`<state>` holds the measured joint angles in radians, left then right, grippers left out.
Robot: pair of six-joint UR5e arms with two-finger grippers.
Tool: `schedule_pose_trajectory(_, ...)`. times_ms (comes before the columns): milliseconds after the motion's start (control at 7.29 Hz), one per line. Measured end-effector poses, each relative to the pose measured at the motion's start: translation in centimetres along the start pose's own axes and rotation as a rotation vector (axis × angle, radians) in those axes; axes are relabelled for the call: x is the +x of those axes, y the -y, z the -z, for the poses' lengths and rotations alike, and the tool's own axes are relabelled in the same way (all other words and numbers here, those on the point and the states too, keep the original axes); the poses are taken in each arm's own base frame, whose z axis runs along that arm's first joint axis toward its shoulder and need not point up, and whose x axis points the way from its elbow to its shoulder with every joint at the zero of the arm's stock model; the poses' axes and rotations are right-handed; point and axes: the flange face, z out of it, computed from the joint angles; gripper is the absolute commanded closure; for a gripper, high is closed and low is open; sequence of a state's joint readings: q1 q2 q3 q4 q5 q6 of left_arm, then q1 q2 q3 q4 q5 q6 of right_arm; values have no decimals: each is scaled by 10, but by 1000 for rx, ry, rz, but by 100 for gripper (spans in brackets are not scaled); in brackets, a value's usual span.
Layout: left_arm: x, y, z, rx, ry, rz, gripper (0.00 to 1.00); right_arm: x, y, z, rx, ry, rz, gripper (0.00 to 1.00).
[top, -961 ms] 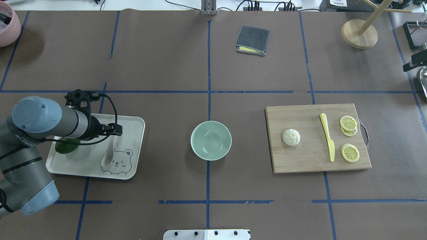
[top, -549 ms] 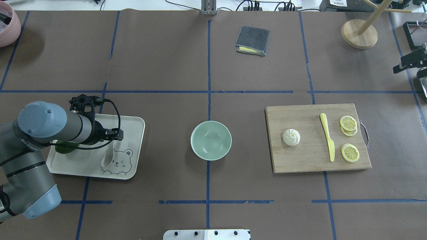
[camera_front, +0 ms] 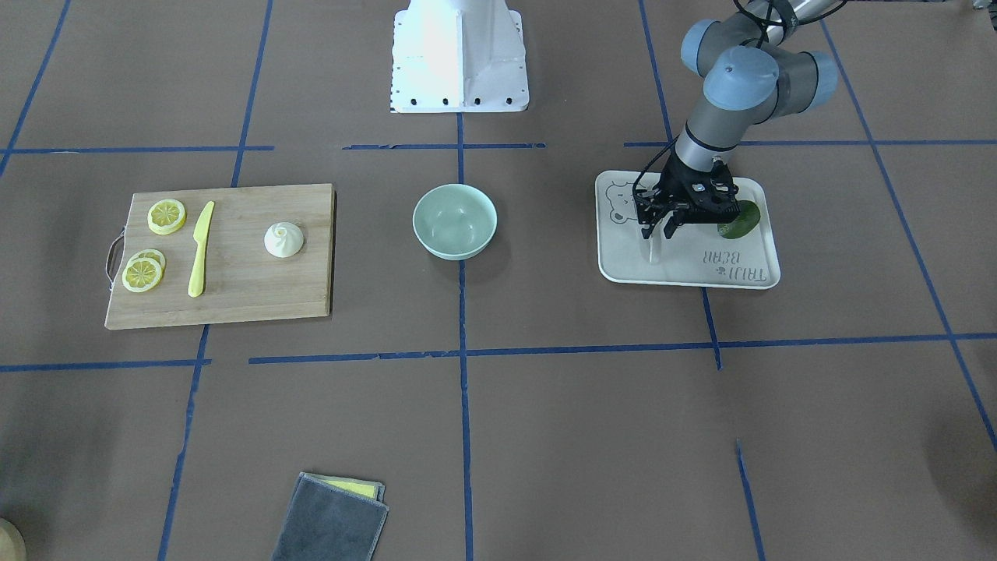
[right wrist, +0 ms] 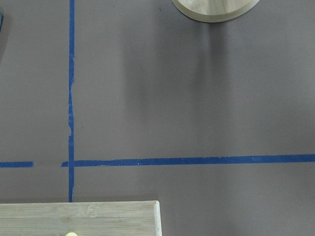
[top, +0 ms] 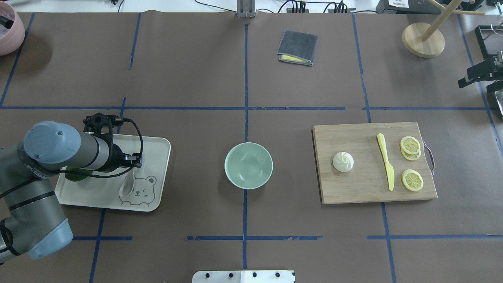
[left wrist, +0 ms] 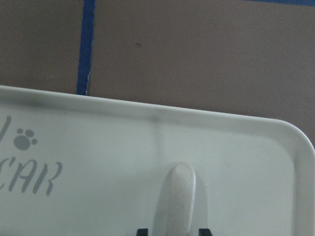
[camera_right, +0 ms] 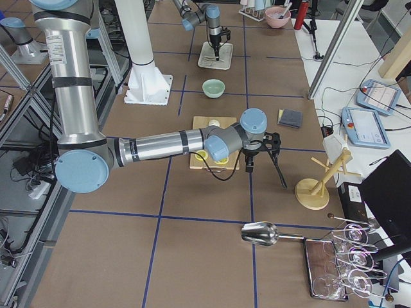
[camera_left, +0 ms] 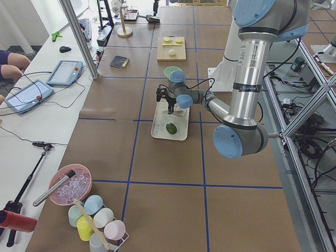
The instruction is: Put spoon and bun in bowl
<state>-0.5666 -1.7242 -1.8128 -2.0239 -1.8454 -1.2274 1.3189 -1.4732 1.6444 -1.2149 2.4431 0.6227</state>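
Left gripper (top: 133, 159) is hovering low over the bear-print tray (top: 103, 194), pointing straight down. The left wrist cam is showing the two fingertips (left wrist: 142, 231) sitting either side of the spoon (top: 126, 187) handle, jaws apart with a sliver of gap on each side, so not clamping. The spoon is lying flat on the tray, scoop toward the robot's side and handle running up under the gripper. A dark green fruit (top: 74, 175) is sitting on the same tray, mostly hiding under the left arm.

The mint-green bowl (top: 235, 173) is sitting mid-table, nothing in it. The bun (top: 343, 161) is resting on the wooden cutting board (top: 353, 190), beside a yellow plastic knife (top: 386, 161) and lemon slices (top: 412, 180).

Right gripper (top: 476, 74) is hanging at the far right edge, just past the board. Its jaws are standing wide open.
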Motion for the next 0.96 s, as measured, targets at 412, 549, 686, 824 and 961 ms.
schedule_pose_trajectory(412, 1, -5, -7, -11, 9, -5, 87, -2, 0, -1, -1, 1, 2, 0)
schedule_pose_trajectory(549, 1, -5, -7, -9, 9, -5, 100, -2, 0, -1, -2, 2, 3, 0)
schedule_pose_trajectory(686, 2, -5, -6, -7, 8, -7, 100, -3, 0, 0, -1, 3, 4, 0)
schedule_pose_trajectory(824, 2, -5, -3, -4, 3, -9, 100, -4, 0, 0, -1, 3, 5, 0)
schedule_pose_trajectory(961, 3, -3, 2, 1, -1, -11, 100, -5, 0, 0, -2, 4, 7, 0)
